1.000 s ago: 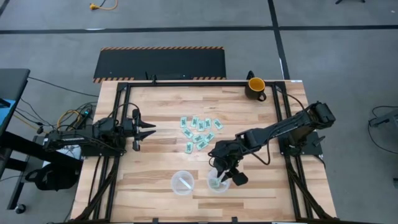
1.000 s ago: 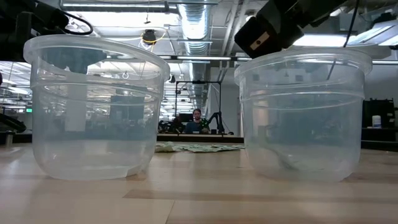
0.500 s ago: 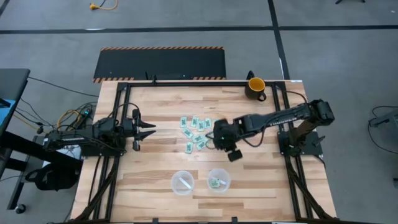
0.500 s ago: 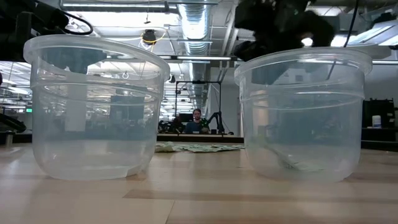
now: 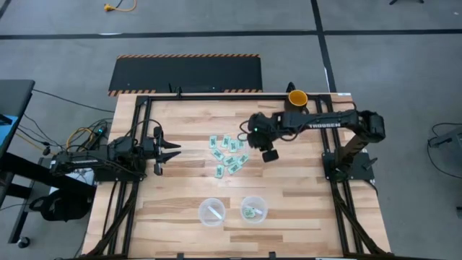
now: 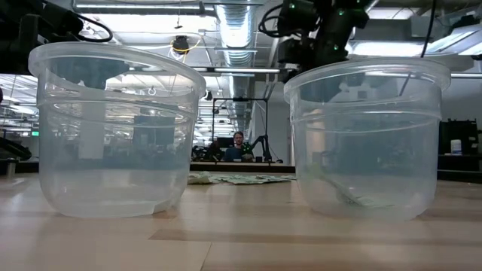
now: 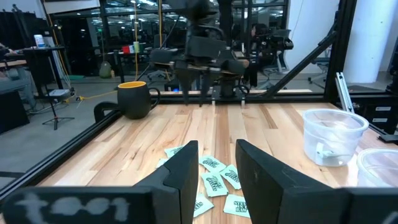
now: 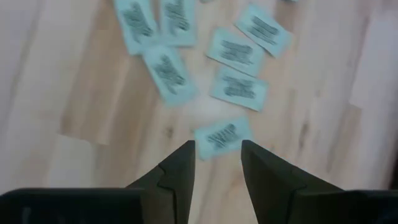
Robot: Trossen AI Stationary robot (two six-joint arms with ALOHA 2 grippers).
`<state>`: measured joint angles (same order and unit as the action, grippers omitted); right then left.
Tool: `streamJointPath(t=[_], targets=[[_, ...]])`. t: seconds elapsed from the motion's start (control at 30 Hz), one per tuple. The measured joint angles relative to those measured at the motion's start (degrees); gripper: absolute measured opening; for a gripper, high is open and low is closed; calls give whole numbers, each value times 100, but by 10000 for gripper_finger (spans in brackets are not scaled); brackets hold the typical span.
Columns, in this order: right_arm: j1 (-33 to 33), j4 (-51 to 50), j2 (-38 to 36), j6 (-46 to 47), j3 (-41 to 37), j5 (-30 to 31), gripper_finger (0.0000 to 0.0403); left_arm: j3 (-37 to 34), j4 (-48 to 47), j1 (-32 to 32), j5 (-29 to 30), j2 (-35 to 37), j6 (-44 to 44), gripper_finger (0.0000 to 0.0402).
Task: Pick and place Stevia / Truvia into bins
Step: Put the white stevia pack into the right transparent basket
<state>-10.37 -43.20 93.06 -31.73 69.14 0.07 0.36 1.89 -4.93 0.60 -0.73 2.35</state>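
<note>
Overhead, the right gripper (image 5: 254, 135) is seen above the far right edge of the Stevia / Truvia packets (image 5: 229, 153), which lie scattered flat near the middle of the wooden bench (image 5: 188, 130). Through the right wrist camera its jaws are seen parted with nothing between them — one light green packet (image 8: 222, 136) lies on the wood directly below the gap, and others are spread just beyond it. No packet is touched by the fingers.

The two bins are stood side by side near the front edge of the bench, well apart from the packet pile. The right-hand bin (image 5: 253, 209) is shown to hold a green packet on its bottom; in the low view the packet is seen lying against the lower wall of that cup (image 6: 365, 139). The left-hand bin (image 5: 211, 212) is shown with something pale inside, though what it is cannot be told.

The left gripper (image 5: 175, 150) is held at the left side of the bench, pointed toward the packets and apart from them. Its jaws are seen open in the left wrist view (image 7: 217, 171) — nothing is gripped.

A yellow-and-black mug (image 5: 297, 101) is stood at the far right corner of the bench.
</note>
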Motion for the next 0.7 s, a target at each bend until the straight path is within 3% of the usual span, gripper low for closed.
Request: streamJointPath(t=[0.23,0.5,0.7], targets=[[-453,393,4,-158,0,-58,123,1,0,1,0,0,0,98],[-748,599,11,-287,0,-791,123,1,1,0,1,0,0,98],[-809,617,454,-359,17,-922,123,1,0,2,-1,0,0,97]])
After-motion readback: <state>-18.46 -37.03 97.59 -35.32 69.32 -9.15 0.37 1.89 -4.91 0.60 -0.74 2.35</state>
